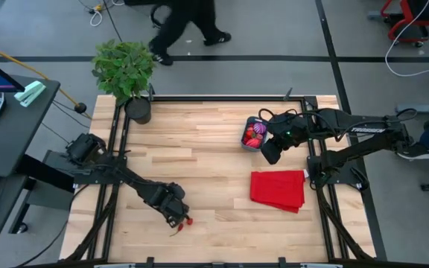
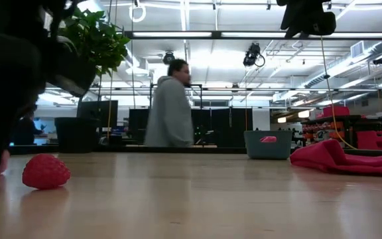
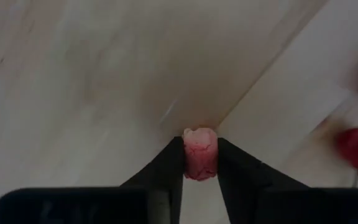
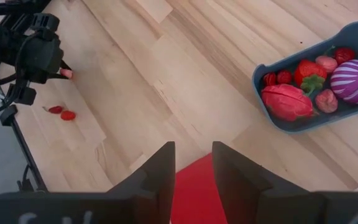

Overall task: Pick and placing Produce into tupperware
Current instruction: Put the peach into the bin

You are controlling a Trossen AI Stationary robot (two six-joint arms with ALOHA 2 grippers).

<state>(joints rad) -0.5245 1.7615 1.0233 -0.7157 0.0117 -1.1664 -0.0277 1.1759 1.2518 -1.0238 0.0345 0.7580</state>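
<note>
The left gripper (image 3: pixel 200 163) pinches a small pink produce piece (image 3: pixel 199 153) between its fingers; the right gripper (image 4: pixel 193 168) hovers beside the tupperware (image 4: pixel 278 121), fingers seemingly slightly parted.

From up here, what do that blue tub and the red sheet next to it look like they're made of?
The blue tub looks like moulded plastic: smooth walls, rounded corners, even matte colour. The red sheet looks like soft cloth: it lies in folds and bunches at the edge in the low view. Neither can be confirmed by sight alone.
</note>
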